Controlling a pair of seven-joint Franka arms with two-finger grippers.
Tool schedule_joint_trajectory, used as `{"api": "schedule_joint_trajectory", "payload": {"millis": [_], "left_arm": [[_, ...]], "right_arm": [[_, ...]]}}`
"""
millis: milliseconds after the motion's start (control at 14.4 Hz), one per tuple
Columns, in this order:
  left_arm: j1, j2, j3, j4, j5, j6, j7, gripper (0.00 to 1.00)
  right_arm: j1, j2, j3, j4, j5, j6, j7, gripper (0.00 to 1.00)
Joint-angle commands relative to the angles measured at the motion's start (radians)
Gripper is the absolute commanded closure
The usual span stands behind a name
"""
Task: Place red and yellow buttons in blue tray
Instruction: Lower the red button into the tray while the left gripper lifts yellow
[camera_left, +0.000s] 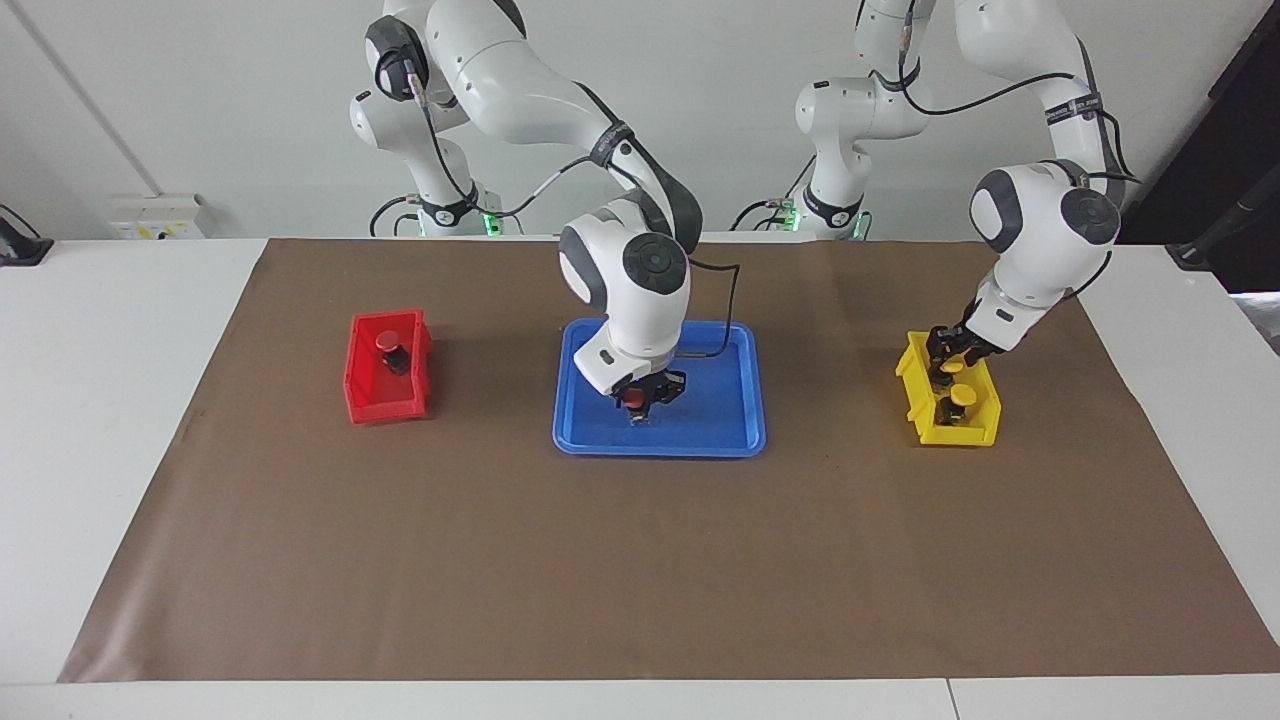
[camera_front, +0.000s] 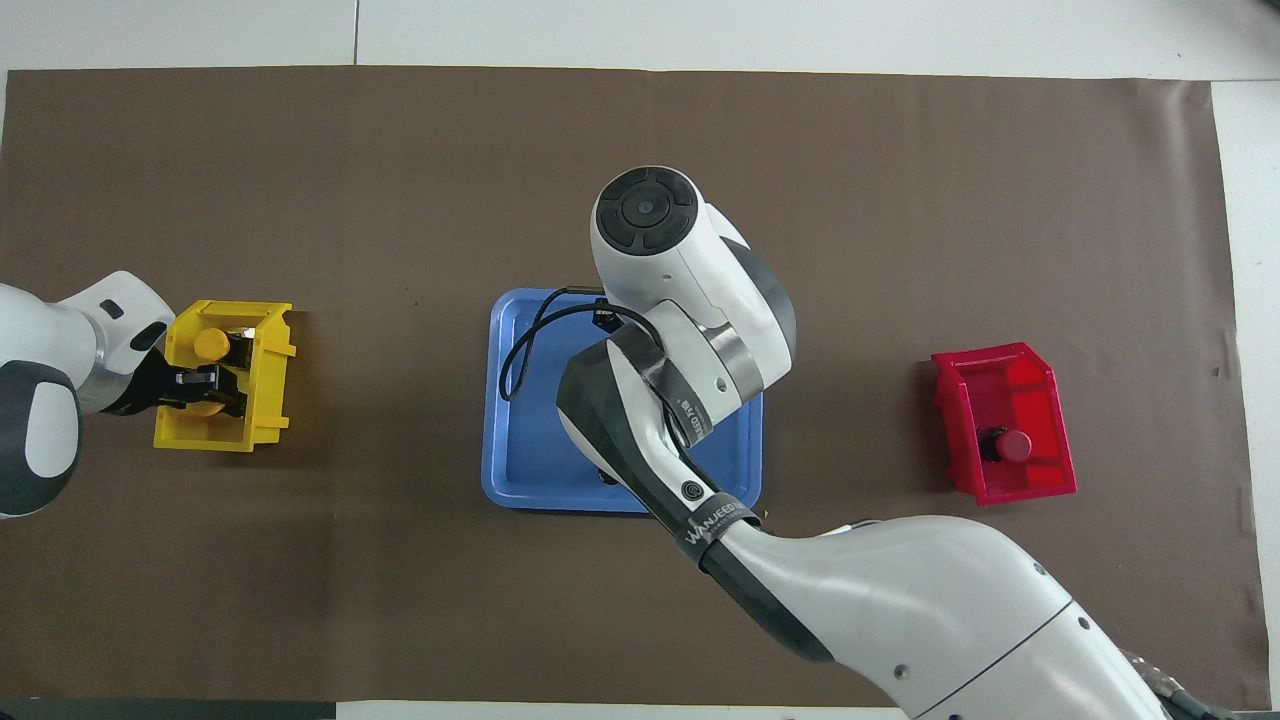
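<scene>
White walls stand around a white table with a big brown mat spread on it, and in the facing view the wide, shallow blue plastic tray (camera_left: 745, 400) lies in the middle of that mat. The right gripper (camera_left: 640, 402) hangs low over the tray, and its fingers are closed around a small red push button with a round cap (camera_left: 635, 399); the button looks just above the tray floor, so the coming move seems to be straight down and then let go. Toward the right arm's end of the table sits a small red plastic bin (camera_left: 386, 367) with one more red-capped button (camera_left: 389, 343) inside. Toward the left arm's end sits a small yellow plastic bin (camera_left: 948, 402). The left gripper (camera_left: 947, 366) reaches down into it, right at one yellow-capped button (camera_left: 948, 367); whether it has squeezed that button yet cannot be told. A second yellow-capped button (camera_left: 962, 397) stands just beside it, farther from the robots. In the overhead view the right arm covers much of the blue tray (camera_front: 530, 420) and hides its own gripper and button. The left gripper (camera_front: 205, 385) lies over the yellow bin (camera_front: 265, 375), with the free yellow button (camera_front: 211, 344) showing just past it. The red bin (camera_front: 1005, 420) holds its lone red button (camera_front: 1012, 445), and the right arm is the nearer one to it.
</scene>
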Motion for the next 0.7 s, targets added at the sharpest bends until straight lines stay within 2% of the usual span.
{"api": "schedule_joint_trajectory", "payload": {"millis": [0,70,139,348,487,626], "left_arm": [[-0.004,-0.027,0.002,-0.026,0.002,0.027,-0.012,0.78],[-0.004,-0.021,0.002,-0.005,0.002,0.015,-0.009,0.90],[-0.006,-0.018,0.001,0.022,0.002,-0.013,-0.013,0.96],[-0.030,-0.044,-0.004,0.169,0.001,-0.255,-0.042,0.99],[-0.061,-0.049,-0.005,0.281,0.001,-0.396,-0.082,0.99],[-0.140,-0.036,-0.030,0.374,-0.002,-0.468,-0.226,0.99]], "right_arm": [[-0.001,-0.051,0.005,-0.084,-0.011,0.047,0.016,0.88],[-0.001,-0.056,0.005,-0.093,-0.011,0.062,0.016,0.84],[-0.001,-0.056,0.005,-0.097,-0.011,0.074,0.016,0.70],[-0.001,-0.056,0.005,-0.107,-0.011,0.116,0.017,0.40],[-0.001,-0.055,0.005,-0.104,-0.011,0.136,0.019,0.31],[0.010,-0.053,0.005,-0.069,-0.011,0.128,0.014,0.30]]}}
